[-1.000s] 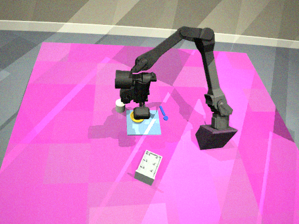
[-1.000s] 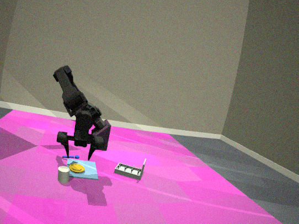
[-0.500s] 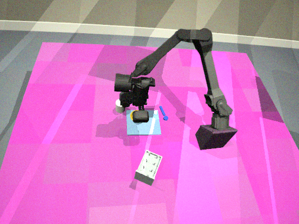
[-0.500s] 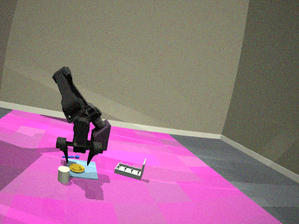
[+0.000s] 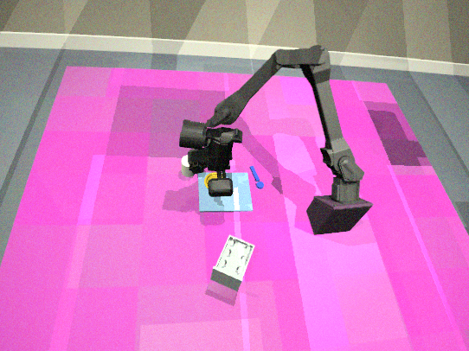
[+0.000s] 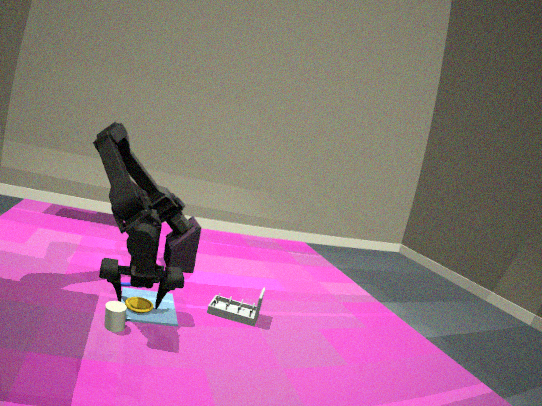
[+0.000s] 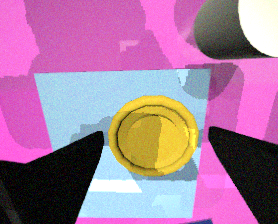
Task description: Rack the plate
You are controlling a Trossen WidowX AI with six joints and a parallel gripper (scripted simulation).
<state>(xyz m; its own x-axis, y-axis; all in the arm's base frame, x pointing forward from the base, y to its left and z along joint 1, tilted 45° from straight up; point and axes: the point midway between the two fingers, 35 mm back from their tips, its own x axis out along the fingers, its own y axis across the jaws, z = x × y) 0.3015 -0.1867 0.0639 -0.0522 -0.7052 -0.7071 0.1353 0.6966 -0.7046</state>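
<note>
Directly beneath the claw (image 7: 155, 142): yellow plate (image 7: 152, 134), flat on a blue mat (image 7: 75, 100), framed by wide-open, empty fingers, apparently for a rim grasp. Dish rack (image 6: 235, 307) well aside.

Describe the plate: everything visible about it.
The plate is small, round and yellow, with a raised rim around a shallow centre, plain and glossy. It lies flat, face up, on a light blue mat, toward the mat's edge nearest the white cup. The open tool straddles it, fingers on either side, not touching.
</note>
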